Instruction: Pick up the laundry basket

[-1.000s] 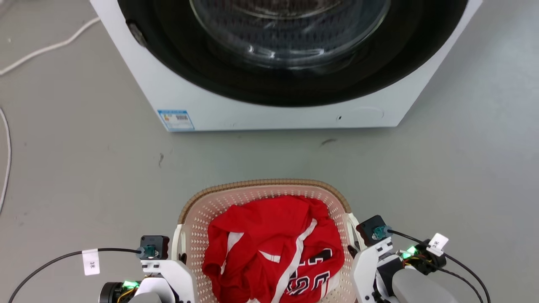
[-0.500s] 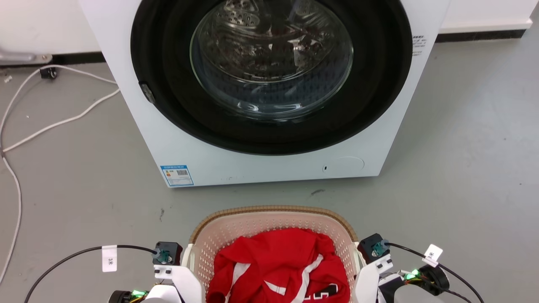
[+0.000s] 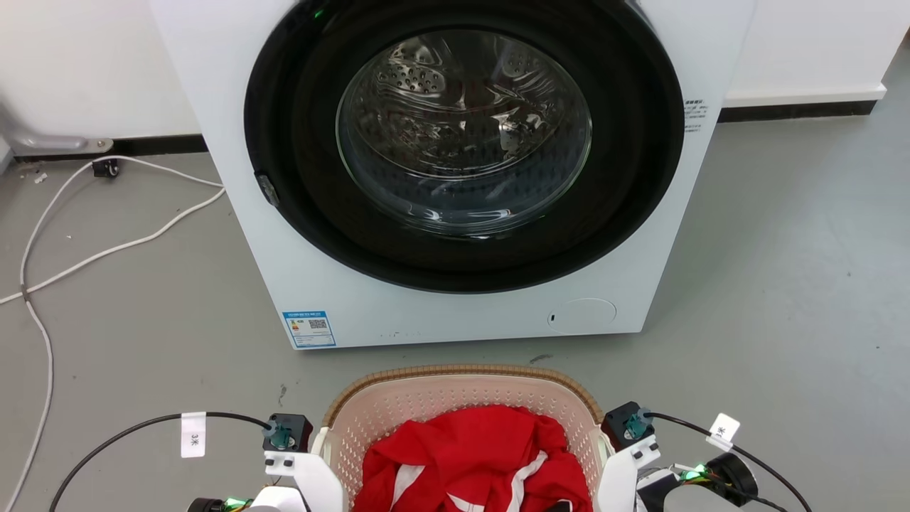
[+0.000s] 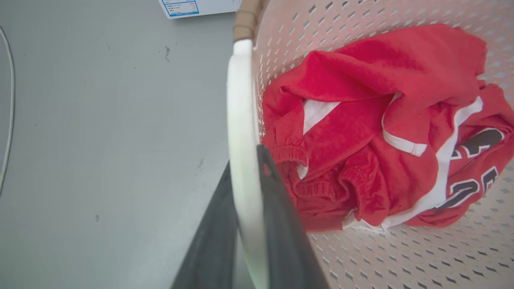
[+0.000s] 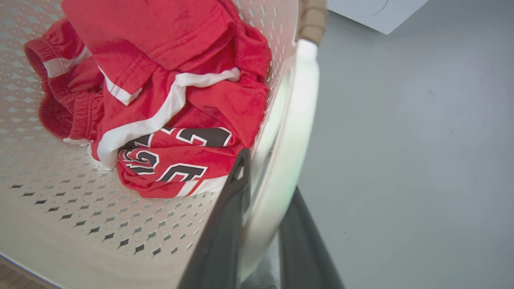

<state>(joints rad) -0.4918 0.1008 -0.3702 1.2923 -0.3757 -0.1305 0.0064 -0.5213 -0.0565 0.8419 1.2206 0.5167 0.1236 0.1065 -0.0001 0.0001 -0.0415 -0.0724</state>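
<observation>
Facing the laundry basket (image 3: pixel 455 372) stands a washing machine (image 3: pixel 643 281), cable (image 3: pixel 106 250) lying leftward.

The laundry basket (image 3: pixel 398 398) sits between my left gripper (image 4: pixel 245 160) and right gripper (image 5: pixel 269 172), clothes (image 3: pixel 469 448) inside, washing machine (image 3: pixel 426 316) ahead.

A bare laundry corner: a white front-loading washer (image 3: pixel 462 163) stands on a grey floor (image 3: pixel 782 299) against a white wall (image 3: pixel 85 64) with dark skirting (image 3: pixel 789 110), loose cables (image 3: pixel 106 251) beside it, a basket (image 3: pixel 426 395) of red clothes (image 3: pixel 469 455) before it.
</observation>
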